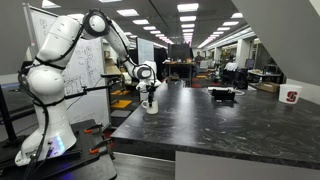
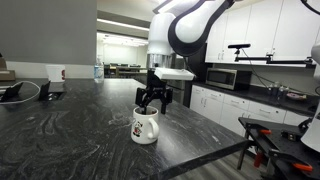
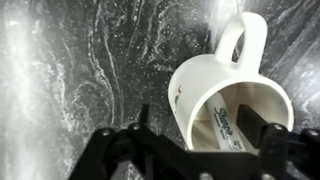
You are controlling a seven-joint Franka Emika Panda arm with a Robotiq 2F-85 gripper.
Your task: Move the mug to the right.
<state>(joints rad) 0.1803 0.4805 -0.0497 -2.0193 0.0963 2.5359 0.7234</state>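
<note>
Wrist view looks straight down past the gripper (image 3: 190,138) onto the mug (image 3: 230,100), which stands on a dark, white-veined countertop (image 3: 70,70). The two black fingers (image 3: 108,150) are spread wide apart and pinch nothing. One shows at the lower left clear of the mug, while the other overlaps the rim at the lower right, and whether it touches the rim cannot be told. The mug's loop handle (image 3: 240,40) points toward the top of the picture, away from the fingers. Some small print shows on its white wall, too blurred to read. In an exterior view the mug (image 2: 145,126) sits upright near the front edge of the countertop (image 2: 70,140), with a small dark mark on its side. The gripper (image 2: 153,103) reaches one finger into its mouth, jaws apart, at the end of the white robot arm (image 2: 190,25). Well behind, at the far end of the surface, stands a white cup (image 2: 56,73) with a red mark, and a microwave (image 2: 228,78) rests on a side bench. In an exterior view from farther off, the mug (image 1: 150,106) is a tiny white shape close to the counter's near corner, directly beneath the gripper (image 1: 148,93). The white cup (image 1: 291,96) lies well apart along the same countertop (image 1: 220,125).
</note>
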